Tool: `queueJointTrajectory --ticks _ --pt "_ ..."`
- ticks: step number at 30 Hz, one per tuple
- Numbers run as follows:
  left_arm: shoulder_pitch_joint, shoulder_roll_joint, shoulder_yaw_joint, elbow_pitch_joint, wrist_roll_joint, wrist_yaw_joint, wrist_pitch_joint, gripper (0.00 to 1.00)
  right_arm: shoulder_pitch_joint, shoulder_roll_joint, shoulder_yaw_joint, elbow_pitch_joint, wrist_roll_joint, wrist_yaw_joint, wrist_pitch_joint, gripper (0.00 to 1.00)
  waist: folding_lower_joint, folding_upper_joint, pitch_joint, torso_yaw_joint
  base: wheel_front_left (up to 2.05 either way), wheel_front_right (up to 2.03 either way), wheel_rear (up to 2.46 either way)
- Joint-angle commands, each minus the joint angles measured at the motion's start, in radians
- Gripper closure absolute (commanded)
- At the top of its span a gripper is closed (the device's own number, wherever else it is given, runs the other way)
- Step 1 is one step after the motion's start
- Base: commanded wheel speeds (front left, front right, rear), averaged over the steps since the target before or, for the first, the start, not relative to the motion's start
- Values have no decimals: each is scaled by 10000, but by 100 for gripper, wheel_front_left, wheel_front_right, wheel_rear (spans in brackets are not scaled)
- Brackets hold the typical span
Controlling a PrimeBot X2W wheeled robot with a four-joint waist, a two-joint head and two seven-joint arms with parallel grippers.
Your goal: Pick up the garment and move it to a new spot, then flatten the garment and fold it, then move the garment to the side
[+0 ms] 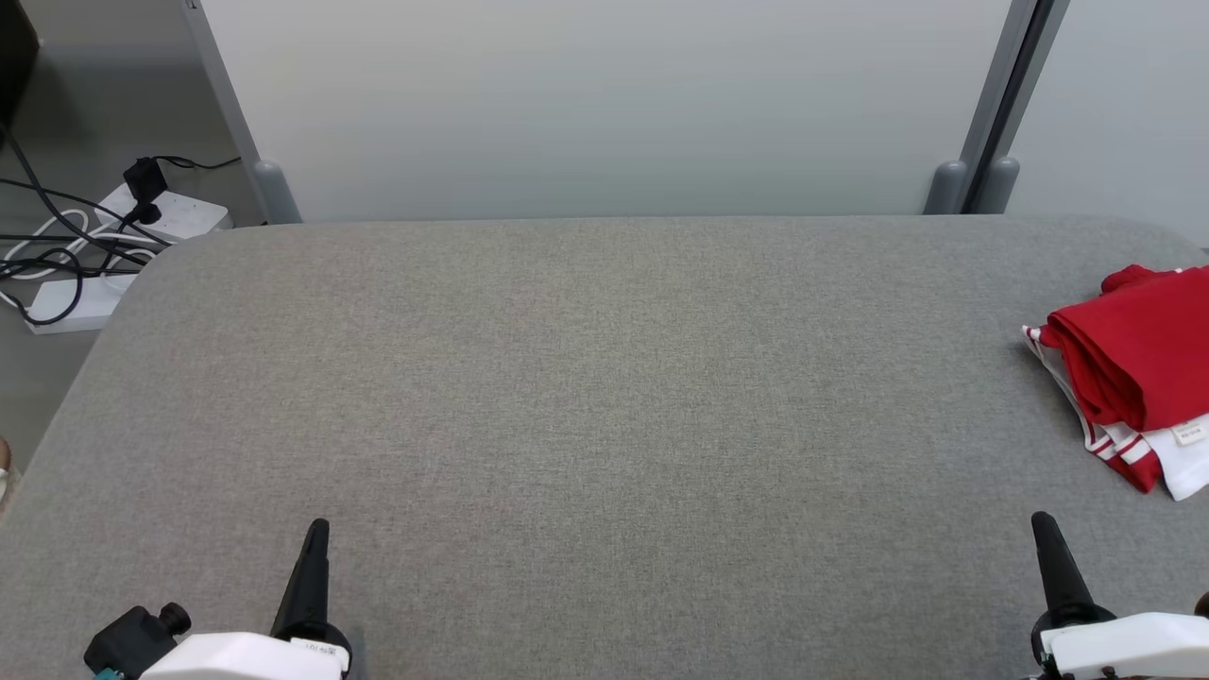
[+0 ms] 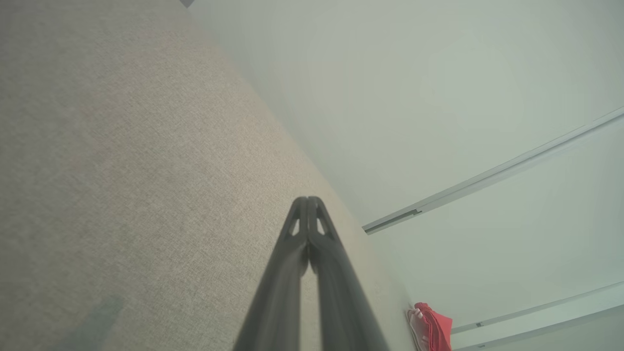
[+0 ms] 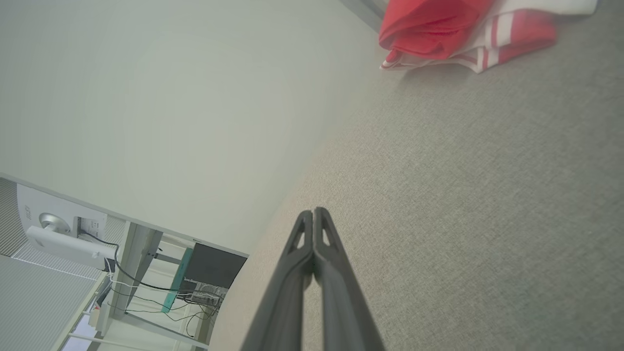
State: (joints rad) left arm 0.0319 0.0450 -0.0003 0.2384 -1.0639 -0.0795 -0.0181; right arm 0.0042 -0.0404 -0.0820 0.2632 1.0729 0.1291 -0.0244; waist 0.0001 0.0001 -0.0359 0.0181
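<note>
Left pincer [image 1: 317, 529], right pincer [image 1: 1043, 524]: at near edge of grey surface [image 1: 604, 397], both closed, empty.
Red-and-white garment [image 1: 1138, 364]: folded bundle at right edge, well apart from both pincers.
Status, as judged: folding and side placement look done; nothing evidently left.

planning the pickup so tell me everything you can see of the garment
The garment is red soft cloth with a white part and red-and-white striped edging; a small white label shows on the white part. It lies loosely folded in a rumpled bundle, red layers on top, at the right side of the grey table, partly cut off by the head view's right edge. Only the table touches it; the right gripper is shut and apart from it.
</note>
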Motion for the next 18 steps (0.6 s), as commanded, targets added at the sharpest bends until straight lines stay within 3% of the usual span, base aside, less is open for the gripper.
queueJointTrajectory --ticks 1,18 --pt "-591 40 281 -222 -286 -109 36 100 -517 -132 116 -273 280 11 100 100 0 -1 10 -5 0 0 0" --pt "-918 46 632 -104 -2365 -272 555 100 -761 -118 -61 -237 2327 13 616 100 0 -1 163 -76 0 0 0"
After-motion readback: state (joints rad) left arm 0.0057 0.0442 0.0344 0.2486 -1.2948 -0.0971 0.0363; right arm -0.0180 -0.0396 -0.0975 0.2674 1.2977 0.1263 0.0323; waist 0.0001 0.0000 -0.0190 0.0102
